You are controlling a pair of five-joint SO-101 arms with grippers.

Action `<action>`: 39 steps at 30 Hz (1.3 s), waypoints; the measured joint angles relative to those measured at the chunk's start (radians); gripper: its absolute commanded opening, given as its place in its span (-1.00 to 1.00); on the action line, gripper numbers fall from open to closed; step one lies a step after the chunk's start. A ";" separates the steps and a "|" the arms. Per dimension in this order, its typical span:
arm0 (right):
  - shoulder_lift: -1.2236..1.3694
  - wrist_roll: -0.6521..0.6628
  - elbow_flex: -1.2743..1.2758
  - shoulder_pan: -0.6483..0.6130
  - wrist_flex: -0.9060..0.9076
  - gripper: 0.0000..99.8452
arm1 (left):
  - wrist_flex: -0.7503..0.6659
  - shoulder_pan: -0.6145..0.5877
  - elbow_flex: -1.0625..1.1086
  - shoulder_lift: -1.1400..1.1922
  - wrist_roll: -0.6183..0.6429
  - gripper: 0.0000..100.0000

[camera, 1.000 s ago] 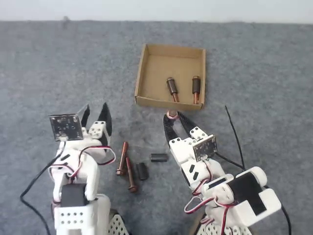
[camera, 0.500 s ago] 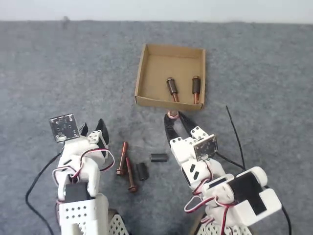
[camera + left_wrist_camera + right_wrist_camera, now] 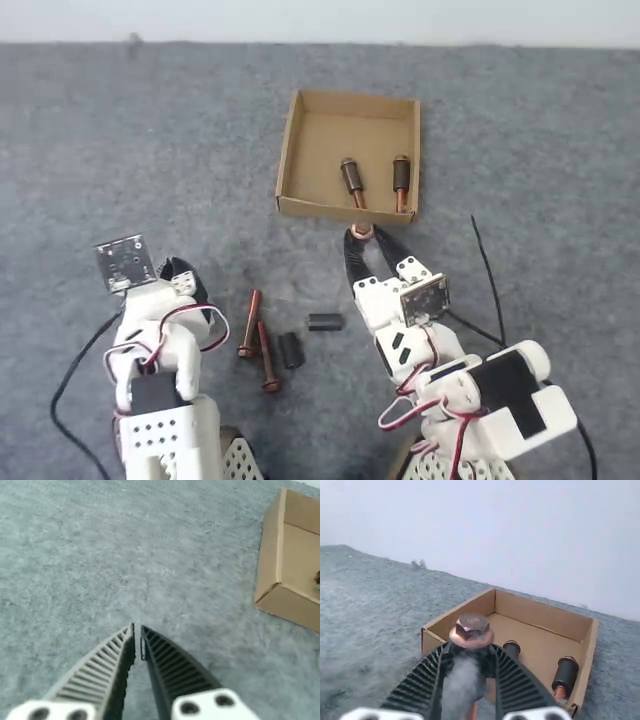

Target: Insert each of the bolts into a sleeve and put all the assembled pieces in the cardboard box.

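**Copper bolt pinched at the box wall; left fingers drawn in and closed**

A second ago the left gripper point(image 3: 137, 631) stood further out over the grey carpet point(image 3: 540, 150) with its fingers spread wide. It has since pulled back toward its own base and the fingers have come together. The right gripper point(image 3: 363, 237) has edged a little sideways and nearer the cardboard box point(image 3: 340, 209). Nothing lying on the carpet has moved.

The left arm is folded in close to its base, its gripper low and pointing out over bare carpet. The wrist view shows the ribbed fingers meeting at the tips with only a hairline slit between them and nothing held.

The right arm reaches forward, its gripper tips just short of the box's near wall. Its fingers are clamped on a copper bolt point(image 3: 471, 628), whose hex head and flange stick out beyond the tips. Whether a sleeve sits on the shank cannot be told, as the part between the fingers is blurred.

Two assembled pieces point(image 3: 352, 180) lie side by side inside the box near its front wall. On the carpet between the arms, two loose bolts point(image 3: 251, 320) lie close together. One black sleeve point(image 3: 290, 350) is just beside them, and a second black sleeve point(image 3: 324, 322) is a little nearer the right arm.
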 measured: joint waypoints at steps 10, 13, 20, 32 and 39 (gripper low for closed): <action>-0.023 0.048 0.000 0.005 0.015 -0.99 | 0.021 0.003 0.000 0.000 -0.005 -0.97; -0.098 0.048 0.000 0.025 0.097 -0.99 | 0.026 0.003 0.000 0.000 -0.005 -0.97; -0.410 0.048 -0.015 0.097 0.519 -0.99 | 0.026 0.003 0.000 0.000 -0.005 -0.97; -0.942 0.051 -0.255 0.112 1.511 -0.99 | 0.026 0.003 0.000 0.000 -0.040 -0.97; -0.870 0.051 -0.595 0.112 1.962 -0.99 | 0.026 0.003 0.000 0.000 -0.048 -0.97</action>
